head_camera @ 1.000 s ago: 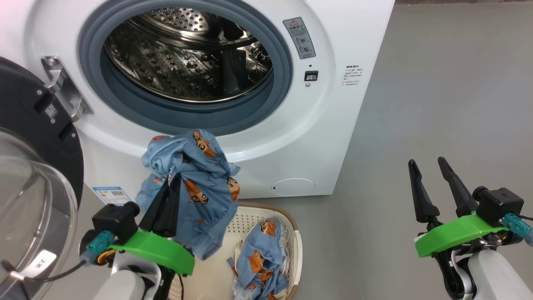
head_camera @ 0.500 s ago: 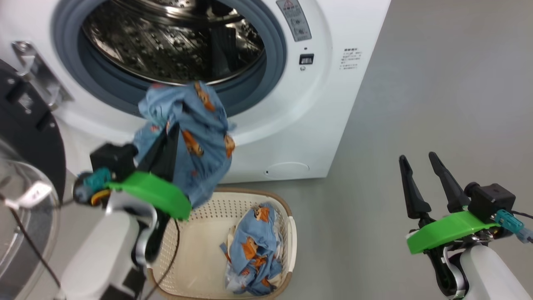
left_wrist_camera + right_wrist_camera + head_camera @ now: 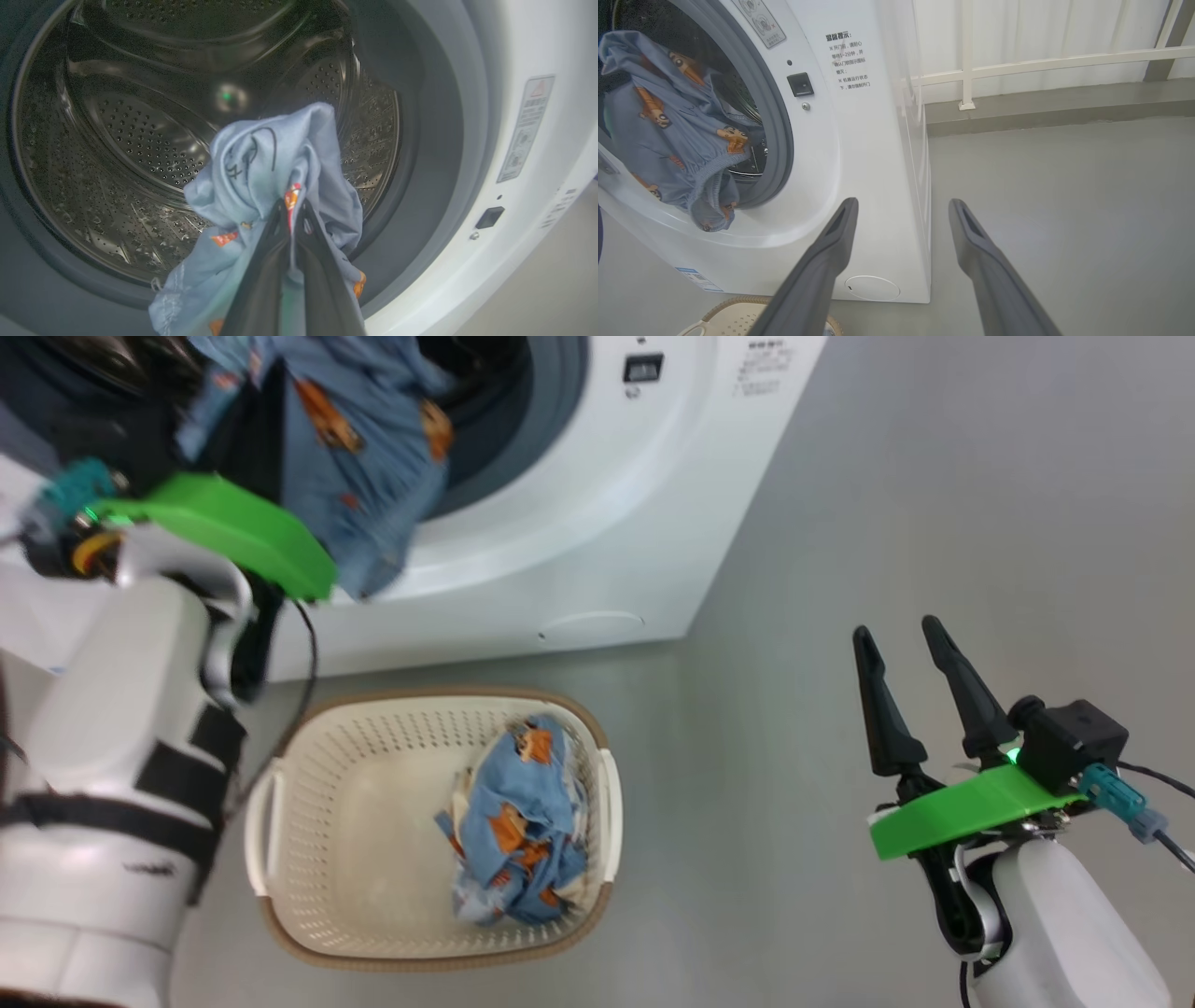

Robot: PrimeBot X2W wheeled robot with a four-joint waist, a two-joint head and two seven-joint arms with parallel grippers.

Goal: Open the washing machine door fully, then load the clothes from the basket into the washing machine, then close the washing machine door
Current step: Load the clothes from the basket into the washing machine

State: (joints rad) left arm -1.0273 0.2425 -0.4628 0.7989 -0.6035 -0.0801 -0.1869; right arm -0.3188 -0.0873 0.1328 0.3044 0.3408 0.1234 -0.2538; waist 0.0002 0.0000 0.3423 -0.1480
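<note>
The left gripper (image 3: 292, 205) has its two dark fingers (image 3: 261, 280) pressed together on one light blue garment (image 3: 271, 154) printed with orange cartoon animals. It holds the cloth bunched at the mouth of the washing machine (image 3: 597, 495), in front of the grey gasket (image 3: 434, 140), with the loose end hanging over the lower rim of the opening. The right gripper (image 3: 894, 630) holds nothing; its jaws are spread apart, and it hovers above the grey floor (image 3: 934, 476), well to the right of the machine. There are more than two garments: the one held, and a small pile (image 3: 513, 821) crumpled inside the basket (image 3: 308, 728) against its right wall. There is one basket, cream with a brown rim and two white side handles (image 3: 611, 812), standing on the floor just in front of the machine. The left wrist view looks straight into the steel perforated drum (image 3: 140, 140), with a small green light reflected deep inside, and takes in a warning label (image 3: 525, 126) right of the opening. The right wrist view gives the machine's right side, printed text (image 3: 845, 60) on its front, and a white railing (image 3: 1017, 65) behind the machine.
</note>
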